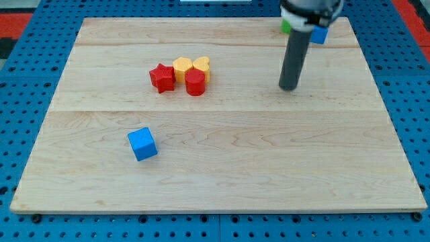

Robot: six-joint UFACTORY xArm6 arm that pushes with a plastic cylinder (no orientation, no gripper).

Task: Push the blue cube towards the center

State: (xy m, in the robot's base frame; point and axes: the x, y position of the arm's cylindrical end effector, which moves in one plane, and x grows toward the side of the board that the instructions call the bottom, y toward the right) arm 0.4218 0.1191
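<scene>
The blue cube point(142, 144) sits on the wooden tabletop point(222, 168) toward the view's lower left. It is a bright blue block turned slightly askew, so that one corner points toward the view's bottom, with its top face lighter than its sides. It stands alone, with bare wood on every side of it.

Up and to the view's right of it lies a tight cluster of four blocks. The red star point(161, 77) is leftmost. Just beside it are a yellow block point(182, 66), whose shape I cannot make out exactly, and a red cylinder point(195, 83) in front of it. A yellow heart-like block point(201, 65) closes the group on the view's right. These four touch or nearly touch each other and are well apart from the blue cube.

Further right, the dark rod comes down from the view's top, nearly upright. My tip point(288, 87) rests on the wood in the upper right part of the board, well apart from the blue cube and off to the right of the cluster. There is no pincer on this arm, so there is nothing open or closed to report, and the rod holds nothing.

Behind the rod's upper part, near the board's top right corner, a green block point(285, 27) and another blue block point(320, 34) are partly hidden, their shapes unclear.
</scene>
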